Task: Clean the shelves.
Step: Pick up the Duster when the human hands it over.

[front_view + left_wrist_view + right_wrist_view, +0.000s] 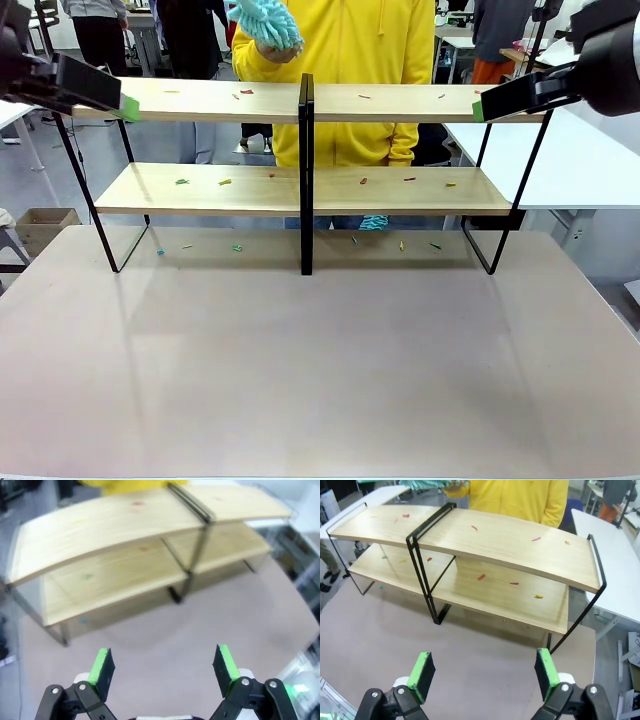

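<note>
Left gripper (165,666) and right gripper (484,672) are held up high, angled down at the shelves (400,195), well short of them, both jaws spread wide, nothing gripped

Shelves (400,190) light wood, black-framed; duster (268,25) turquoise; sweater (350,60) yellow.

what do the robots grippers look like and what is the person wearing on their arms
The left gripper and the right gripper match: black linkage fingers with silver pivot bolts, tipped by flat bright green pads. The person wears a yellow long-sleeved top.
</note>
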